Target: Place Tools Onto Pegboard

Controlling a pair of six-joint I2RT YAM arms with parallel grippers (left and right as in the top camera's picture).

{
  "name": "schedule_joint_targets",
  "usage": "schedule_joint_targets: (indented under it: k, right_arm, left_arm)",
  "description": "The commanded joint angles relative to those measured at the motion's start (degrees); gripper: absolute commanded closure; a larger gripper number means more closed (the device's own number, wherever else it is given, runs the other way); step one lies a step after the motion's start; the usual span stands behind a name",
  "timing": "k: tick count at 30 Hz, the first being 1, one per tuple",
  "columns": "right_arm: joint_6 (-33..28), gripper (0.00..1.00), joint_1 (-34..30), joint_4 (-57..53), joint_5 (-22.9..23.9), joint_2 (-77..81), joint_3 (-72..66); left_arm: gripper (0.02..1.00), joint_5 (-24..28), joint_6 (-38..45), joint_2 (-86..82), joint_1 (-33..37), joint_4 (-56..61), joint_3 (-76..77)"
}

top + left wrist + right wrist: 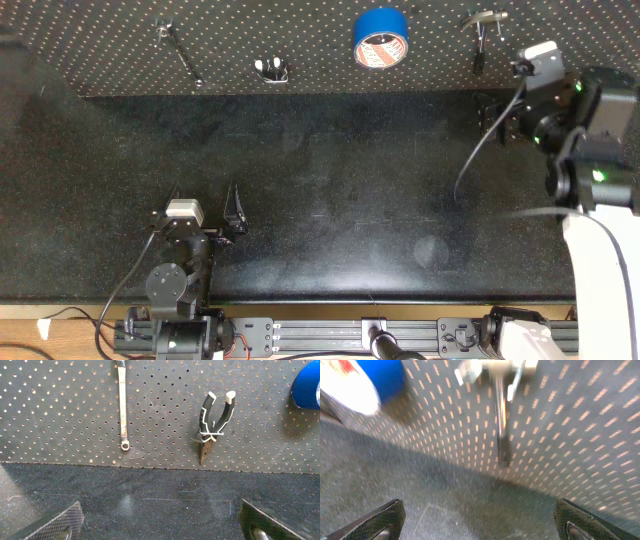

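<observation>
Several tools hang on the black pegboard [300, 40] along the table's far side: a wrench [178, 52] [122, 405], black-and-white pliers [270, 68] [214, 422], a blue tape roll [380, 38] [367, 382] and a metal-headed tool [482, 32] [501, 415]. My left gripper [235, 212] [160, 530] sits near the front left of the table, open and empty, facing the wrench and pliers from a distance. My right gripper [497, 108] [480, 527] is at the far right, close in front of the metal-headed tool, open with nothing between its fingers.
The black table mat [350, 190] spreads between the two arms. The right arm's body [590, 150] and its cable [480, 150] stand along the right side, and the left arm's base [175, 285] is at the front edge.
</observation>
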Motion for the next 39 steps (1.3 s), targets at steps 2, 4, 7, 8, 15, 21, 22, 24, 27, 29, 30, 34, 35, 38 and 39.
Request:
schedule_joint_targets:
  k: [2,4,7,8,15,21,22,24,27,29,30,34,35,38,39]
  right_arm:
    - [0.4,0.029,0.4,0.1,-0.9,-8.7,-0.1]
    - [-0.2,0.029,0.4,0.1,-0.1,-10.7,-0.1]
    - [-2.6,0.027,0.4,-1.8,6.3,-17.6,-0.1]
    - [-2.6,0.027,0.4,-1.9,6.3,-19.5,-0.1]
    - [6.7,0.027,0.4,-7.9,5.6,-37.2,-5.7]
    - [16.1,0.027,1.5,11.3,5.5,-52.1,-29.8]
    - [16.1,0.027,2.3,13.4,5.6,-54.1,-32.4]
    - [16.1,0.027,4.1,15.8,7.0,-58.1,-37.0]
    - [16.1,0.025,6.8,20.1,11.1,-62.0,-42.8]
    - [16.1,0.027,8.0,21.8,13.0,-62.9,-44.9]
    - [15.9,0.025,8.6,21.9,13.3,-63.4,-45.9]
    - [12.4,0.025,10.5,22.4,13.4,-66.2,-52.0]
    - [12.4,0.025,10.5,23.2,13.8,-67.1,-53.5]
    - [12.9,0.025,11.0,26.9,17.9,-68.4,-57.4]
    - [12.9,0.025,11.5,27.6,19.4,-68.4,-58.0]
  left_arm:
    - [0.023,0.8,0.5,-0.4,0.2,-0.2,-0.2]
    - [0.023,0.8,0.5,-0.4,0.2,-0.3,-0.2]
    - [0.023,0.8,0.5,-0.4,0.2,-0.2,-0.2]
    - [0.023,0.8,0.5,-0.4,0.2,-0.2,-0.2]
    - [0.023,0.8,0.5,-0.4,0.2,-0.2,-0.2]
    - [0.023,0.8,0.5,-0.4,0.2,-0.2,-0.2]
    - [0.023,0.8,0.5,-0.4,0.2,-0.2,-0.2]
    - [0.023,0.8,0.5,-0.4,0.2,-0.2,-0.2]
    - [0.023,0.8,0.5,-0.4,0.2,-0.3,-0.2]
    - [0.023,0.8,0.5,-0.4,0.2,-0.2,-0.2]
    - [0.023,0.8,0.5,-0.4,0.2,-0.3,-0.2]
    - [0.023,0.8,0.5,-0.4,0.2,-0.2,-0.2]
    - [0.023,0.8,0.5,-0.4,0.2,-0.2,-0.2]
    - [0.023,0.8,0.5,-0.4,0.2,-0.2,-0.2]
    - [0.023,0.8,0.5,-0.4,0.2,-0.2,-0.2]
